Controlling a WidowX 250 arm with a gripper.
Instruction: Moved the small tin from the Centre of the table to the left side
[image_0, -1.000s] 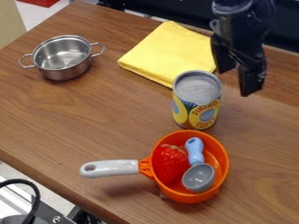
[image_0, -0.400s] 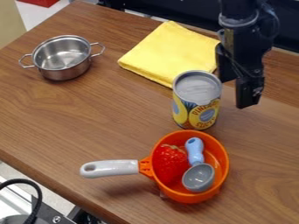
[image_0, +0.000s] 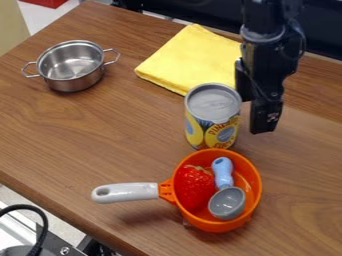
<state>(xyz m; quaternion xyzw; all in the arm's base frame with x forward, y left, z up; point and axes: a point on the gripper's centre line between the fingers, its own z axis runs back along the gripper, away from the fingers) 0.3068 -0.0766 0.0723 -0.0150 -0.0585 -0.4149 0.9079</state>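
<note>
Silver and yellow, the tin (image_0: 212, 117) was seen upright just beyond the orange pan (image_0: 252, 200), shifted slightly left. Beyond the pan, towards its right, the gripper (image_0: 254, 114) had been brought leftward beside the tin, fingers parted, nothing clasped. A push rather than a grasp was suggested; most of the move apparently remained to be made.

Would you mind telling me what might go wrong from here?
The gripper is close beside the upright can, not around it, so a sideways push might tip it over.

The can stands right by the orange pan, so a slight drift that way could knock it and jostle the strawberry and scoop inside.
</note>
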